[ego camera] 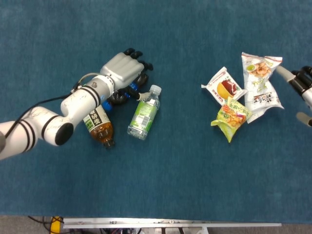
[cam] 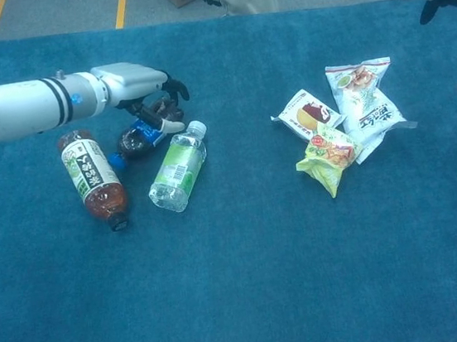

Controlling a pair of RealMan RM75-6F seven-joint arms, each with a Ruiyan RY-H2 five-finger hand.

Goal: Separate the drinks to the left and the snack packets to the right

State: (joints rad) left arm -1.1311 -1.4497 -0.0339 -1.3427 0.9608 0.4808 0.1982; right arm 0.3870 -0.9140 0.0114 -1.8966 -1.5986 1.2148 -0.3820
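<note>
On the left side of the table, the left hand (ego camera: 124, 72) curls its fingers around the dark cola bottle (cam: 142, 135), which lies between the tea bottle (cam: 92, 178) and the water bottle (cam: 177, 168). It should hold firmly (round bottles roll easily) before setting it down. The right hand (ego camera: 303, 88) hovers spread near the snack packets (ego camera: 246, 93), holding nothing.
</note>
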